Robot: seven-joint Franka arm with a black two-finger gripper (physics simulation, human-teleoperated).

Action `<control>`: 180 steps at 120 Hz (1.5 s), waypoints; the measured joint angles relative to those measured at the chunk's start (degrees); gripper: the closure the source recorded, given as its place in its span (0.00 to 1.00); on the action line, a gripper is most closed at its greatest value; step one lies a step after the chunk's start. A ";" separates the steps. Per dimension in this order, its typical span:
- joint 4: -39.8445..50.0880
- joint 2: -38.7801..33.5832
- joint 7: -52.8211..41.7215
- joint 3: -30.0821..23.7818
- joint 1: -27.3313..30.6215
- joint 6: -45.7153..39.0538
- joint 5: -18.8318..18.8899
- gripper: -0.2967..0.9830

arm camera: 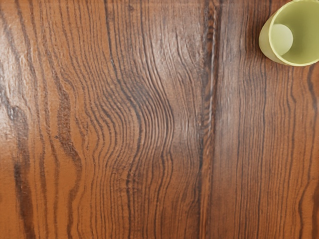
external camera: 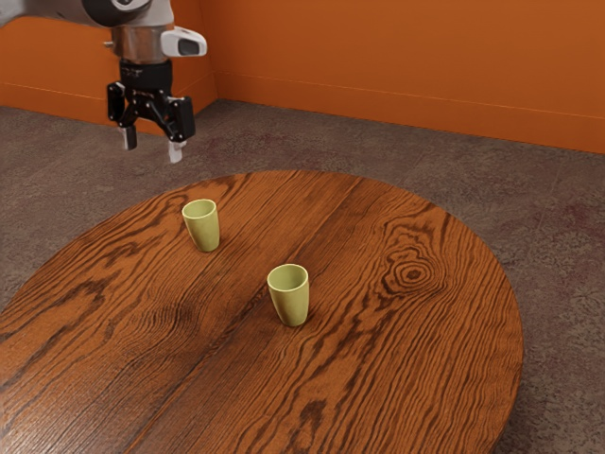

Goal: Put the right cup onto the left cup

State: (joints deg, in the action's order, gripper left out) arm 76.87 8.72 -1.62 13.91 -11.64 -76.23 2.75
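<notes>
High at the exterior view's upper left, my gripper (external camera: 151, 151) hangs open, its two fingers apart with nothing between them. Below it and toward the exterior view's right, a green cup (external camera: 202, 227) stands upright on the table. Another green cup (external camera: 290, 297) of like shape, also upright, stands apart from it, nearer the camera and farther to the exterior view's right. In the wrist view one green cup (arm camera: 294, 35) is seen from above, cut by the picture's edge; I cannot tell which of the two it is.
The round wooden table (external camera: 397, 369) has a dark grain and a curved outer edge. Beyond it lies a grey floor (external camera: 378, 156), with an orange wall (external camera: 397, 66) behind.
</notes>
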 joint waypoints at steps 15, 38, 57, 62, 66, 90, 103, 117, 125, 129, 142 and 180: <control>-0.18 0.74 -0.08 -0.25 -0.17 -2.01 -0.74 0.23; -5.30 8.41 -0.09 -0.90 0.21 -6.64 -0.92 0.23; -8.25 13.25 0.11 -2.27 0.47 -9.49 -1.03 0.23; -7.94 13.88 0.21 -2.89 0.51 -10.31 -1.19 0.23; -7.43 14.16 0.30 -3.27 0.47 -10.95 -1.29 0.23; -0.94 14.40 0.71 -4.00 0.47 -16.20 -1.54 0.23; 2.78 14.41 0.88 -4.59 0.52 -19.50 -2.04 0.23; 6.08 14.42 1.11 -6.32 0.52 -22.56 -2.89 0.23; 8.34 14.39 1.27 -6.83 0.53 -24.33 -3.48 0.23; 9.37 14.37 1.34 -6.95 0.53 -25.18 -3.71 0.23; 11.70 14.35 1.57 -7.36 0.51 -27.62 -4.22 0.23; 13.47 15.47 2.01 -7.60 0.55 -31.50 -6.45 0.23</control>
State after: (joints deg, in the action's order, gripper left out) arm 90.34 24.20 0.39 6.32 -11.09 -107.73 -3.70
